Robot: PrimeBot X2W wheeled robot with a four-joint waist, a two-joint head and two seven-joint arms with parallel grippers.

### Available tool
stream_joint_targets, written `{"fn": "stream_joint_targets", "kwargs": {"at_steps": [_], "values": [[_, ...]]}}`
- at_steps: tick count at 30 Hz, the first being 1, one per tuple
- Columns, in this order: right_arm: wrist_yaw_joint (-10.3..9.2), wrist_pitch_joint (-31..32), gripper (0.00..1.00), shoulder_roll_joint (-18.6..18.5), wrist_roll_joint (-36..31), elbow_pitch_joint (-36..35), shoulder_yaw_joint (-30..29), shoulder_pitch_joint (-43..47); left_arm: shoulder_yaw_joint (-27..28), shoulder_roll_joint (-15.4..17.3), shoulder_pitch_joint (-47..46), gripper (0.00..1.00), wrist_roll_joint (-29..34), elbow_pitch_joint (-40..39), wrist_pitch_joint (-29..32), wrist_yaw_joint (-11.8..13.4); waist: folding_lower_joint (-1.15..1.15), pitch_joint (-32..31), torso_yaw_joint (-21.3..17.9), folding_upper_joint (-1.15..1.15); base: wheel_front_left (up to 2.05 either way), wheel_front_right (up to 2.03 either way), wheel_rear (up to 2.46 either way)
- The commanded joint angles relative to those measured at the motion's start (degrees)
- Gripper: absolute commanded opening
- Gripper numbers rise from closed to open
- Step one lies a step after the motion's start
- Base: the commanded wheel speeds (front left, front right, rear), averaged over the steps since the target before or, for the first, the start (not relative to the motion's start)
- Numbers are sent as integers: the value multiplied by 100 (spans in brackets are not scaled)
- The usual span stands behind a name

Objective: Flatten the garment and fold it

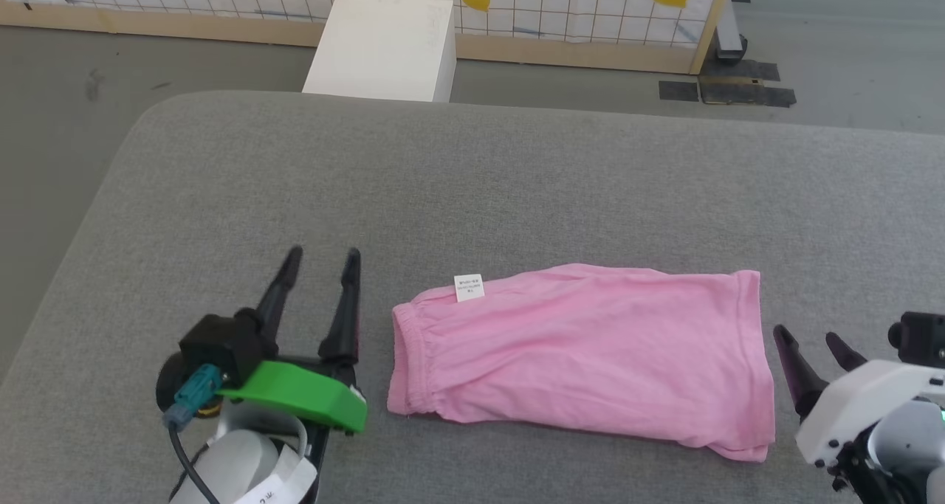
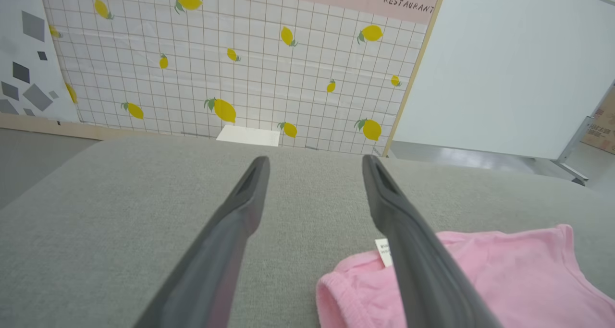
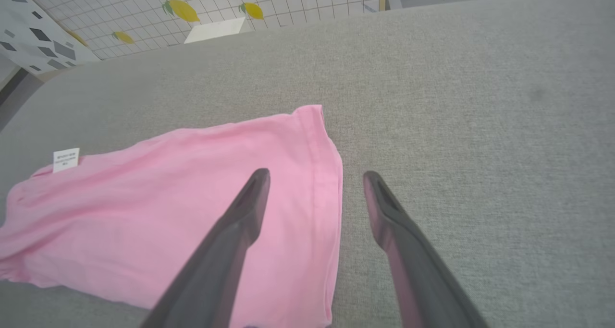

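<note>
The left end effector (image 2: 315, 161) stands spread wide and empty over the grey desk (image 2: 110, 212). One finger (image 2: 413, 251) passes in front of the pink garment (image 2: 509, 280), just beside its white label (image 2: 382, 252). A lemon-print panel (image 2: 240, 68) stands beyond.

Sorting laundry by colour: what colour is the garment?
The garment is plain light pink, clearest in the head view.

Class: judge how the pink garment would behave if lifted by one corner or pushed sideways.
Probably floppy: the garment lies flat with soft wrinkles, so a lifted corner would likely leave the rest drooping. It looks thin, so likely light. Pushed, it would probably bunch rather than slide on the textured grey surface.
</note>
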Motion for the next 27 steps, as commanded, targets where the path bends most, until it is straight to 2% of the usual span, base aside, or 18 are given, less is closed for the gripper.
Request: {"fn": "stream_joint_targets", "kwargs": {"at_steps": [1, 5, 11, 17, 24, 25, 26, 27], "values": [[-8, -43, 100, 1, 60, 164, -20, -210, 258, -182, -58, 100, 311, -49, -32, -86, 0, 20, -16, 0, 0, 0, 0], [-8, 39, 100, 2, 92, 758, -54, -597, 909, -606, 69, 100, 940, -95, -33, -351, 0, 86, -56, 0, 0, 0, 0], [-8, 275, 100, 2, -50, 1828, -145, -1159, 1434, -1014, 160, 100, 1541, 41, -34, -799, 0, 219, -41, 0, 0, 0, 0], [-8, 686, 100, 2, -301, 2685, -209, -1571, 1743, -1307, 168, 100, 1871, 192, -34, -1138, 0, 341, 45, 0, 0, 0, 0], [-8, 1292, 100, 2, -151, 3092, 74, -1669, 1991, -1494, 170, 100, 2092, 286, -34, -1358, 0, 379, 118, 0, 0, 0, 0], [-8, 1405, 87, 2, -59, 3107, 140, -1657, 2021, -1514, 174, 100, 2119, 295, -34, -1381, 0, 376, 122, 0, 0, 0, 0], [-8, 1474, 42, 2, 46, 3084, 209, -1647, 2050, -1533, 178, 100, 2143, 304, -34, -1401, 0, 374, 123, 0, 0, 0, 0], [-8, 1492, 30, 2, 125, 3048, 255, -1644, 2071, -1546, 182, 100, 2161, 313, -34, -1416, 0, 372, 122, 0, 0, 0, 0]]}}
